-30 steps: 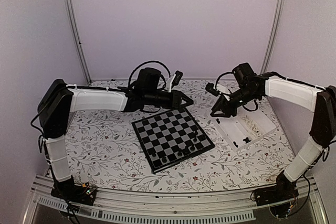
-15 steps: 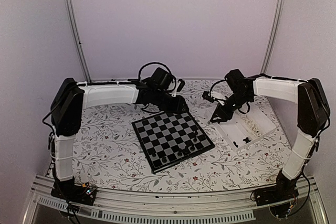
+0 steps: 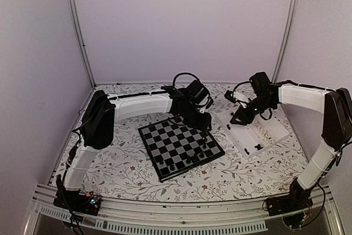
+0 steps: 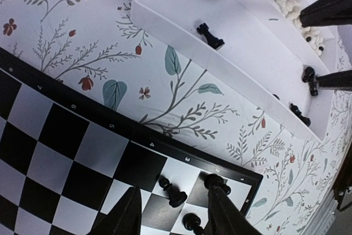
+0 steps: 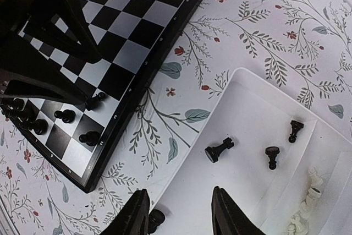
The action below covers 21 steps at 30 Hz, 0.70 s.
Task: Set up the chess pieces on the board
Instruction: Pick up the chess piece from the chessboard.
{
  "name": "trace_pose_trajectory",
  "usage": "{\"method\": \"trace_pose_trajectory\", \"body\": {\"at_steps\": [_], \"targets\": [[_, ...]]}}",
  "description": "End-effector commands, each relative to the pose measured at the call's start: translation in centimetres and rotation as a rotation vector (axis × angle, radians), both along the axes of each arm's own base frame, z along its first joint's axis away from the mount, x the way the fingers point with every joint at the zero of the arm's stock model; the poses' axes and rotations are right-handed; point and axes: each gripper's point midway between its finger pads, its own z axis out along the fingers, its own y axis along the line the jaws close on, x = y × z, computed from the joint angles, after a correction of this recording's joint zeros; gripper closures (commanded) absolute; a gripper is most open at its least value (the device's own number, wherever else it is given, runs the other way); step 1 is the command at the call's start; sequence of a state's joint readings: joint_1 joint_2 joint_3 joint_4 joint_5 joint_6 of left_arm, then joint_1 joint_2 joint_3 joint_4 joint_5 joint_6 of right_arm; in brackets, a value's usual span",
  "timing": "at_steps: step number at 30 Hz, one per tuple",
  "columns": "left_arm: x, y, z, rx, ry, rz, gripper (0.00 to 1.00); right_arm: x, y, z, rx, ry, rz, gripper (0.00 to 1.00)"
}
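Hovering, jaws parted and empty: left gripper (image 4: 175,191) over black piece (image 4: 173,195) on board (image 4: 66,141), right gripper (image 5: 179,191) over tray (image 5: 258,114).

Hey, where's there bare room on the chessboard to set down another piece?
The board's left and far squares are bare, from the dark border to the middle; so is the cloth left of it. Crowded: black pieces along the near-right edge, with the left pincer over the right corner.
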State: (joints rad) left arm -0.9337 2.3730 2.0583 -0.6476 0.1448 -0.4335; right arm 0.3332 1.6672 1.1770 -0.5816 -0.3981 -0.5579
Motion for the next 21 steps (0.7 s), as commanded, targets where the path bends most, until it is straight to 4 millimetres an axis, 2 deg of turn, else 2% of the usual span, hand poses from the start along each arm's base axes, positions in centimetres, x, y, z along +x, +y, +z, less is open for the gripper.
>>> {"method": "trace_pose_trajectory", "body": {"at_steps": [1,9,14,21], "targets": [[-1.0,0.8,-2.0,0.125,0.012,-0.010,0.56,0.5,-0.1,1.0,0.015,-0.046,-0.013,0.57],[-1.8,1.0,-3.5,0.169,0.042,-0.020,0.52,0.3,0.0,0.8,0.020,-0.038,-0.006,0.57],[-2.5,0.5,-4.4,0.173,0.075,-0.045,0.54,0.3,-0.1,0.6,0.019,-0.035,-0.007,0.57],[-2.6,1.1,-5.5,0.209,0.084,-0.046,0.56,0.2,0.0,0.3,0.020,-0.023,-0.006,0.57]]}}
